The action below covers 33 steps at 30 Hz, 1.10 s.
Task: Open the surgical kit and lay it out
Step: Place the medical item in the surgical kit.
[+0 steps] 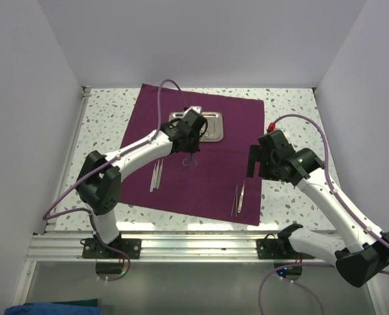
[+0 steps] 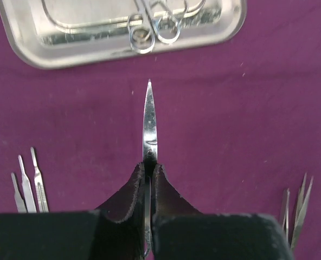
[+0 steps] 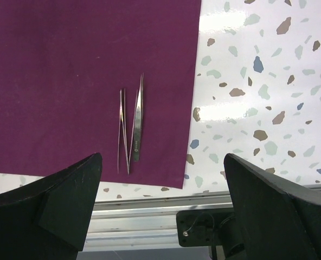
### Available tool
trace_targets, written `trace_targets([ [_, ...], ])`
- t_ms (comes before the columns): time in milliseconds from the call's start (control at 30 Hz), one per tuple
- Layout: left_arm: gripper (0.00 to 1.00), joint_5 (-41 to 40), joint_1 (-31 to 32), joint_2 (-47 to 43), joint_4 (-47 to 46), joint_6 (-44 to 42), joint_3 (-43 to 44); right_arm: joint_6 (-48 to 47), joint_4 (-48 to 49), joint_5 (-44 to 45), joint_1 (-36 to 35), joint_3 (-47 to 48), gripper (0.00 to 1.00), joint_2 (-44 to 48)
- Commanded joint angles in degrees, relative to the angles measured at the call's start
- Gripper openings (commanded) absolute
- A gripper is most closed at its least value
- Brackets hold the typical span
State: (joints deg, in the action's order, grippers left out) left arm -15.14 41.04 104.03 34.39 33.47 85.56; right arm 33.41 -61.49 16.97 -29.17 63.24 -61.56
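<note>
1. My left pincer [image 2: 148, 184] is clamped on a pair of scissors [image 2: 149, 122]. Its fingers pinch them at the pivot screw, and the handle end sticks out past the fingers on the near side.
2. The scissors' blades are shut. Their long axis runs straight out along the fingers, and the tip points toward the near edge of the steel tray [image 2: 52, 57]. It stops short of the rim, over bare cloth wrap [image 2: 231, 119] (I cannot tell whether the tip touches the fabric).
3. The tray sits on the far middle of the wrap, long side across. Ring-handled instruments [image 2: 155, 30] lie inside it, their loops against the near wall.
4. The wrap is spread flat on the speckled worktop [image 3: 258, 81].
5. Three slim flat instruments [image 2: 27, 184] lie side by side on the left of the wrap, their long axes running near to far.
6. Two tweezers [image 3: 130, 127] lie close together near the wrap's near right corner, lengthwise near to far, with their points facing away from the arm bases.
7. My right pincer [image 3: 161, 162] is spread wide with nothing in it, hanging above that corner.
</note>
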Motion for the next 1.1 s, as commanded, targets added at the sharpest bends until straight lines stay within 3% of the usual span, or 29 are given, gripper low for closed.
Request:
trace_targets([
  [0,0.0,-1.04,0.97,-4.18,-3.81,3.09,-3.11,-1.15,1.55,-0.36,0.34,0.39,0.98,0.03],
  [300,0.0,-0.69,3.26,-2.87,-2.93,5.37,-4.7,0.25,1.82,-0.62,0.34,-3.91,0.98,3.72],
  [933,0.0,3.09,9.5,-4.1,-8.37,13.54,-18.14,-0.01,0.41,1.57,0.25,-4.8,0.98,4.17],
  [1033,0.19,3.97,9.85,-3.75,-8.38,14.07,-18.5,-0.45,-0.29,2.45,0.25,-4.62,0.98,4.43],
  [1067,0.29,3.8,9.94,-3.66,-8.03,13.99,-18.24,-0.54,-0.64,2.89,0.25,-4.53,0.98,4.52],
])
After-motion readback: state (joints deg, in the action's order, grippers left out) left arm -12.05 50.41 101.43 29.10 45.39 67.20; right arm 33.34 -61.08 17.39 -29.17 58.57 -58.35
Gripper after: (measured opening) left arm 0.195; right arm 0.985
